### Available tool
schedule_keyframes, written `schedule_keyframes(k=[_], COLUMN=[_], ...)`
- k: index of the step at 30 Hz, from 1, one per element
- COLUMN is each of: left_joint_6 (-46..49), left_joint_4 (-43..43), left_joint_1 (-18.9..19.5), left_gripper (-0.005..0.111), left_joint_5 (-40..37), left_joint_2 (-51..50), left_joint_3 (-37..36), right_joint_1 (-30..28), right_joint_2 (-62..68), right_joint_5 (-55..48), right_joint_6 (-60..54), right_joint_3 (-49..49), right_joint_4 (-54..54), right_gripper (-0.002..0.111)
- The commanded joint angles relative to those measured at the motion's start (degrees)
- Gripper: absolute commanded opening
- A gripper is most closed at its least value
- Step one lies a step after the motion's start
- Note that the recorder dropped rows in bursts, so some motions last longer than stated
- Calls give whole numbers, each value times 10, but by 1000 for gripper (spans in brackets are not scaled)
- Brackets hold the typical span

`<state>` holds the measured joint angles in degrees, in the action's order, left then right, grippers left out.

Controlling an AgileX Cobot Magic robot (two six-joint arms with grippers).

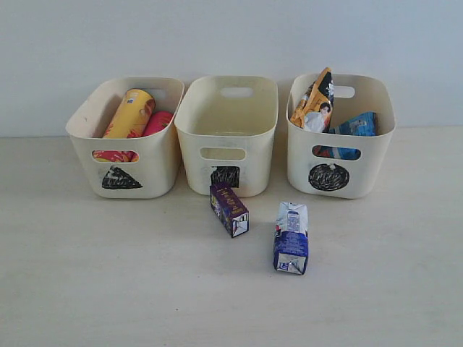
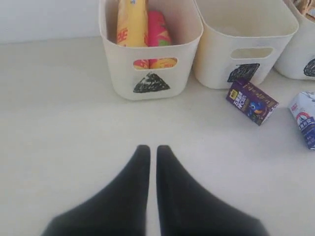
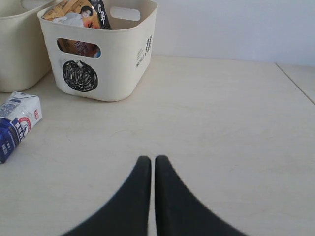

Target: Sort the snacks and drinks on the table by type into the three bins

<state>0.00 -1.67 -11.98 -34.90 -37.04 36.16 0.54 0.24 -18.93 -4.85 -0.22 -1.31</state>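
Yellow chip tube (image 1: 130, 113) and pink chip tube (image 1: 158, 121) grouped in cream triangle-marked plastic tub (image 1: 155, 163). Orange-black bag (image 1: 315, 101) and blue bag (image 1: 358, 124) in circle-marked tub (image 1: 362, 173). Square-marked middle tub (image 1: 226, 81) looks bare, likely kept for drinks. Dark purple carton (image 1: 229, 210) lies at its 6 o'clock, blue-white carton (image 1: 291, 238) at 5. Left gripper (image 2: 148, 150), right gripper (image 3: 148, 160): jaws pressed together, gripping nothing.

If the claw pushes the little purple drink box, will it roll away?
Probably not: the purple carton has flat sides and lies on the table, so it should slide. It looks stiff, but hard squeezing might dent it.

The purple carton (image 1: 229, 210) and blue carton (image 1: 291, 238) lie on the table (image 1: 108, 289).
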Motion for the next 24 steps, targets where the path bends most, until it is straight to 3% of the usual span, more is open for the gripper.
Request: schedule_keyframes(k=[1,12,14,24], left_joint_6=[46,55,17,-6], left_joint_4=[-7,17,58,51], left_joint_1=[3,3,3,44], left_gripper=[4,4,4,4], left_joint_5=[87,284,293,289], left_joint_2=[53,221,241,355], left_joint_3=[-57,-246,-277,-362], right_joint_1=[0,0,0,0], right_joint_2=[-2,-2,-2,-2], right_joint_5=[2,2,2,2], right_joint_6=[-1,-1,-1,-1], right_joint_3=[2,2,2,2], right_joint_4=[-2,-2,-2,-2], right_gripper=[0,0,0,0])
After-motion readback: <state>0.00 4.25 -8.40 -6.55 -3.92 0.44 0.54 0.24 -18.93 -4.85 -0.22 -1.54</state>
